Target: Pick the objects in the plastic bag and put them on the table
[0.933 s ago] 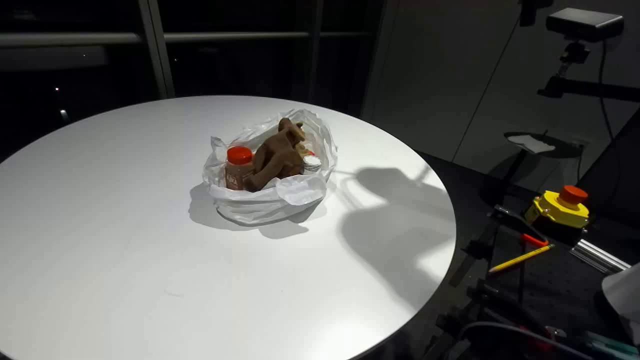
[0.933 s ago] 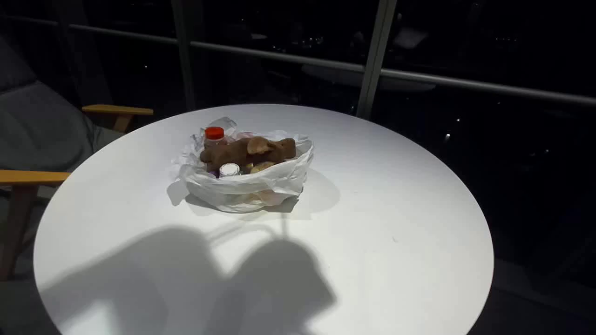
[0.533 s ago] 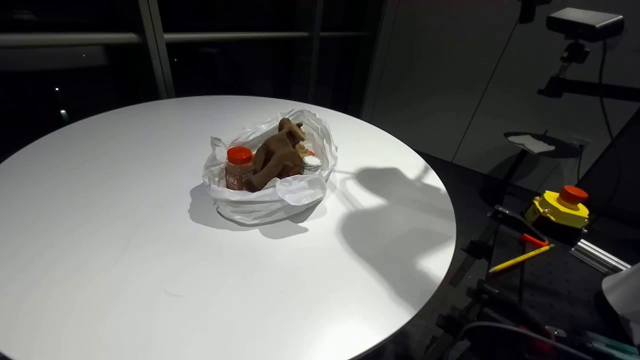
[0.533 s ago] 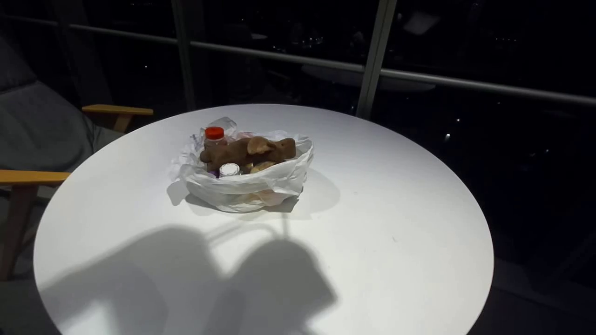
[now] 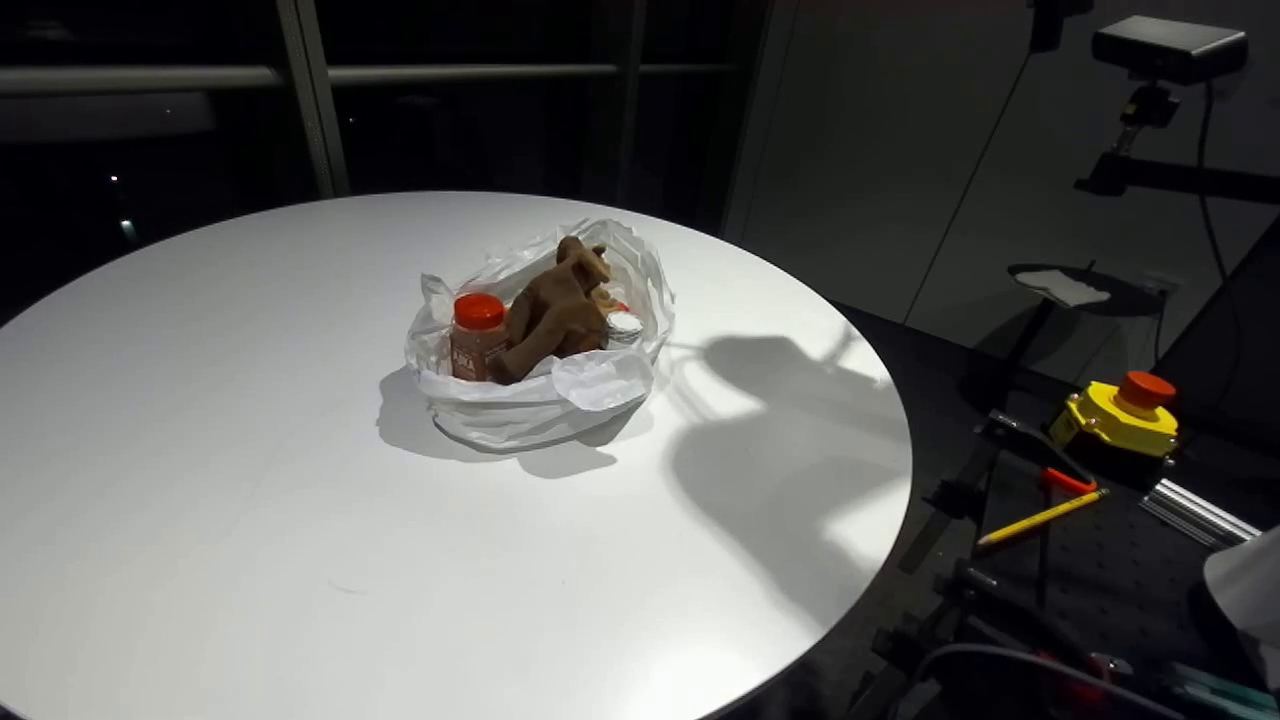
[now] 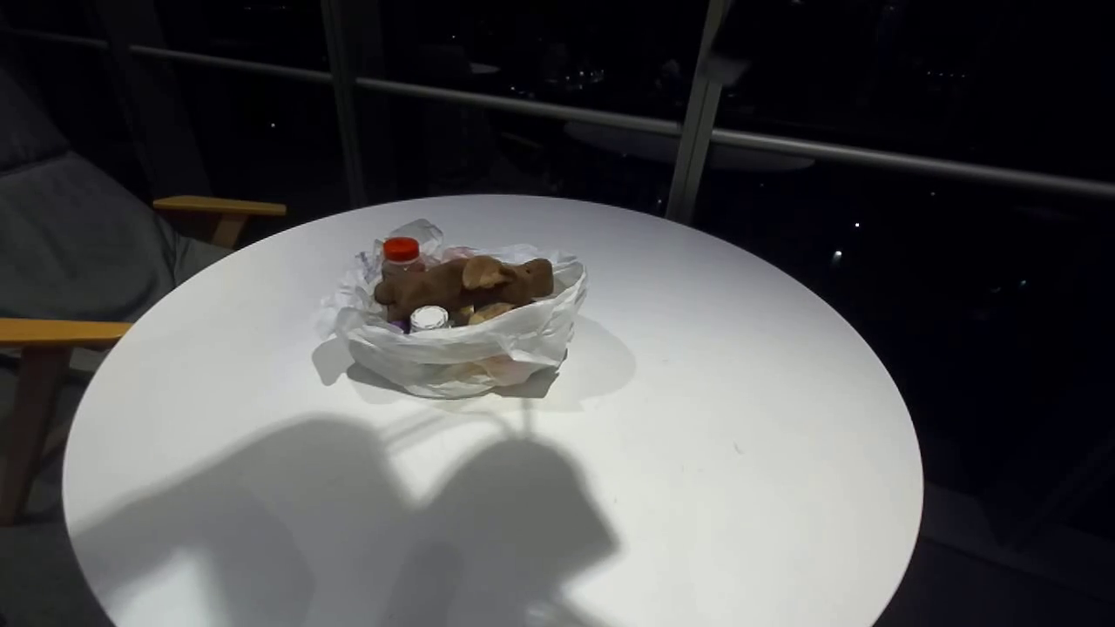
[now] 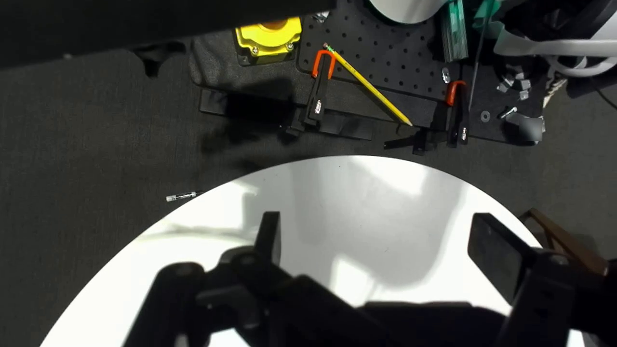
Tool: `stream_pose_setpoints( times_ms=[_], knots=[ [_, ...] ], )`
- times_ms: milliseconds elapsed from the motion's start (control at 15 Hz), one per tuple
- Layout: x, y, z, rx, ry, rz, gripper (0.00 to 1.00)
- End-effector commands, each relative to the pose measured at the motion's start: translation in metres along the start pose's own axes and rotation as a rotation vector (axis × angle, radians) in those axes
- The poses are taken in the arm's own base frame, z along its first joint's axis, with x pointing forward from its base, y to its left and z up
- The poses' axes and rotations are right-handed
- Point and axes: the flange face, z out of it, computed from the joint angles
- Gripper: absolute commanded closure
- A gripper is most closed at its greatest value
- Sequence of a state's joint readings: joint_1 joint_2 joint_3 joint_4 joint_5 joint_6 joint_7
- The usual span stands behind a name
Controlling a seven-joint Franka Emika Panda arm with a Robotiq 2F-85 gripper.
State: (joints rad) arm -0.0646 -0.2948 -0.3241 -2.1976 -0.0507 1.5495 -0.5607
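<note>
The plastic bag (image 5: 500, 418) sits wide-mouthed on the round white table (image 5: 280, 520), towards its far side. Inside it lies the brown plush toy (image 5: 552, 312), with the red-lidded jar (image 5: 478, 340) upright beside it. A small white-topped can (image 6: 429, 319) rests against the toy, and a bit of purple (image 6: 399, 326) shows near the can. Other contents are hidden by toy and film. In the wrist view my gripper (image 7: 378, 231) is open, its fingers (image 7: 496, 255) far apart with only tabletop below. Neither bag nor objects appear in that view; the exterior views show just the arm's shadow on the table.
Beside the table, a black bench carries a yellow box with a red button (image 5: 1125, 420), a yellow pencil (image 5: 1043, 517) and orange-tipped clamps (image 7: 324, 65). A camera on a stand (image 5: 1170, 50) rises behind. A chair with wooden armrests (image 6: 218, 206) stands close to the table.
The arm's shadow has shifted slightly: left in an exterior view, up and left in an exterior view. The bag and its contents have stayed put.
</note>
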Motion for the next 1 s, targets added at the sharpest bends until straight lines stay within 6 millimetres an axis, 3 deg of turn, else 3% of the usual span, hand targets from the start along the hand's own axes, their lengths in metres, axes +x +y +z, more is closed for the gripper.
stream_pose_setpoints(
  times_ms=[0,400,533,733,933],
  knots=[
    [0.034,-0.040,0.009,0.024,0.056,0.066,0.00],
    [0.114,-0.147,0.045,-0.026,0.226,0.151,0.00],
    [0.138,-0.173,0.061,-0.028,0.282,0.197,0.00],
    [0.170,-0.193,0.089,0.030,0.404,0.299,0.00],
    [0.205,-0.196,0.118,0.043,0.488,0.369,0.00]
  ],
)
